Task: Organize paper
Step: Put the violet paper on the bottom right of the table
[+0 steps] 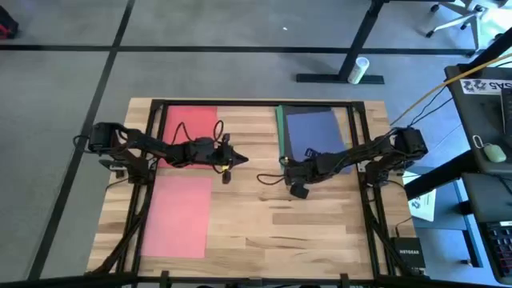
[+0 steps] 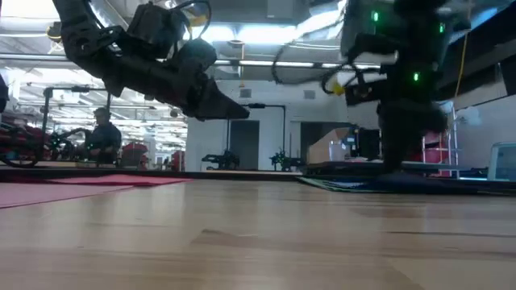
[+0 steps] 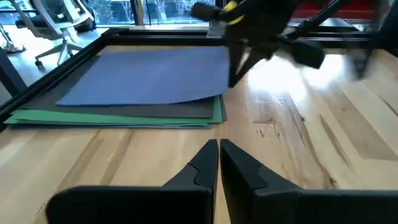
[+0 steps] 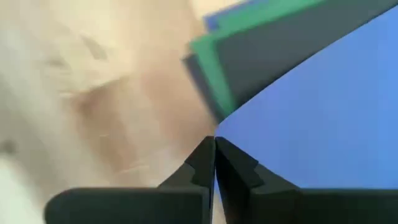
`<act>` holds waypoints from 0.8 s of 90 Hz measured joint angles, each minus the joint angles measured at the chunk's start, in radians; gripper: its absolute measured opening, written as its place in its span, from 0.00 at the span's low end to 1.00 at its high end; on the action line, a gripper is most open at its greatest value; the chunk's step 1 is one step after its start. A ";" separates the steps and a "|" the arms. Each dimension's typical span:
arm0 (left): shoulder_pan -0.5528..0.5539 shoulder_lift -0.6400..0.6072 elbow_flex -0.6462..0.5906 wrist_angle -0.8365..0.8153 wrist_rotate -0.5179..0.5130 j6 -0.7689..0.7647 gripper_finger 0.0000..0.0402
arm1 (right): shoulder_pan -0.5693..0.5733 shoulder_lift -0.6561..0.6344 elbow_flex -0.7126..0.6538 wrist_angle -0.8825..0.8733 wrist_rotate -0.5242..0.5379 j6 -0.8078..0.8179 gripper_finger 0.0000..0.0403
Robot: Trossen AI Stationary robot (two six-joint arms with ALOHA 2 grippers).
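The right end effector [image 1: 290, 170] sits at the near left corner of the paper stack [image 1: 314, 138], fingers [image 4: 205, 163] pressed together on the corner of the blue sheet [image 4: 323, 112] (top of the stack), which curls up off the dark grey sheet [image 3: 155, 109] and green sheet [image 3: 112, 118] beneath. The stack lies on the desk [image 1: 264, 216] at its far right. The left end effector [image 1: 238, 159] hovers above mid-desk, fingers [image 3: 202, 163] pressed together, empty. A red sheet [image 1: 188, 132] lies far left, a pink sheet [image 1: 178, 216] nearer.
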 joint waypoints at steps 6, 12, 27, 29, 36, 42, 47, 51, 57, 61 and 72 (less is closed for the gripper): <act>0.000 0.000 0.000 0.001 0.000 0.000 0.00 | 0.023 0.000 0.027 -0.020 -0.052 0.030 0.00; 0.000 0.000 0.000 0.001 0.000 0.000 0.00 | 0.047 0.000 0.047 -0.017 -0.119 0.065 0.00; 0.000 0.000 0.000 0.001 0.000 0.000 0.00 | 0.107 0.000 0.059 0.057 -0.315 0.156 0.00; 0.000 0.000 0.000 0.001 0.000 0.000 0.00 | 0.113 0.000 0.059 0.072 -0.337 0.161 0.00; 0.000 0.000 0.000 0.002 0.000 -0.001 0.00 | 0.127 0.000 0.059 0.128 -0.375 0.180 0.00; 0.000 0.000 0.000 0.002 0.000 -0.001 0.00 | 0.130 0.000 0.060 0.163 -0.375 0.187 0.01; 0.000 0.000 0.000 0.002 0.000 -0.001 0.00 | 0.129 0.000 0.060 0.178 -0.381 0.186 0.02; 0.000 0.000 0.000 0.002 0.000 -0.001 0.00 | 0.128 0.000 0.060 0.183 -0.395 0.184 0.04; 0.000 0.000 0.000 0.003 0.000 -0.001 0.00 | 0.128 0.000 0.060 0.184 -0.418 0.182 0.08; 0.000 0.000 0.000 0.002 0.000 -0.001 0.00 | 0.129 0.000 0.060 0.184 -0.434 0.183 0.11; 0.000 0.000 0.000 0.003 0.000 -0.001 0.00 | 0.129 0.000 0.074 0.175 -0.477 0.182 0.22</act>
